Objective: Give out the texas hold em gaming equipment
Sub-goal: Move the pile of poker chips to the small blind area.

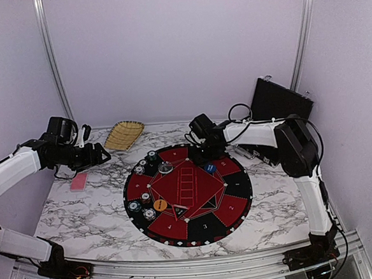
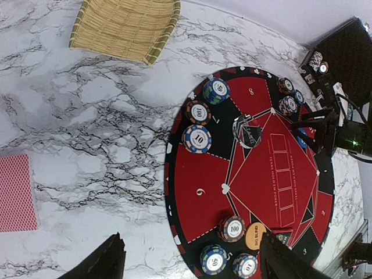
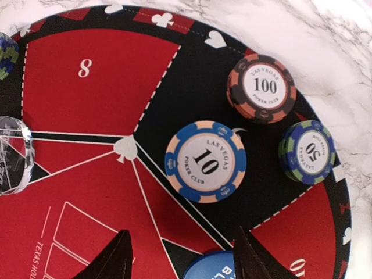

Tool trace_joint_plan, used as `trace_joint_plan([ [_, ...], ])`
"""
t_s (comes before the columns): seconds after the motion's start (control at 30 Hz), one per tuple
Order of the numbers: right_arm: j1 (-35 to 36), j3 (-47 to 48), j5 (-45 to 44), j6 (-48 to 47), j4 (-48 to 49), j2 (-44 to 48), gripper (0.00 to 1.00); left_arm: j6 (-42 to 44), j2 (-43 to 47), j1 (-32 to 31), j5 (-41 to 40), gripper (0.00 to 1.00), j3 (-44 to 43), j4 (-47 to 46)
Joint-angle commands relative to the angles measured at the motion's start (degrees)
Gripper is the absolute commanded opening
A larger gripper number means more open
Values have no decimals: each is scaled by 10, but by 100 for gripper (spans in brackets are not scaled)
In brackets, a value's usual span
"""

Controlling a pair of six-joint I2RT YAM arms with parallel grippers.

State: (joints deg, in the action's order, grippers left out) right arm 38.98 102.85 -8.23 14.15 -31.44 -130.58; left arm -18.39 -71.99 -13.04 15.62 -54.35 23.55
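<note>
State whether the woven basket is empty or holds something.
Empty: the top view shows only bare weave inside the basket, with nothing lying in it.

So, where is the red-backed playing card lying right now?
In the top view the card lies flat on the left side of the table, outside the round mat, close to the left gripper and nearer the arms than the woven tray.
</note>
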Motion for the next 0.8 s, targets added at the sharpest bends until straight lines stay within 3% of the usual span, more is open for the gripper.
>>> trace_joint_plan([
  [0.0, 7, -15, -17, 5, -10, 67, 58, 3, -3, 3, 7, 81, 7, -12],
  [0.77, 39, -278, -20, 33, 110, 364, 63, -39, 36, -6, -25, 82, 47, -13],
])
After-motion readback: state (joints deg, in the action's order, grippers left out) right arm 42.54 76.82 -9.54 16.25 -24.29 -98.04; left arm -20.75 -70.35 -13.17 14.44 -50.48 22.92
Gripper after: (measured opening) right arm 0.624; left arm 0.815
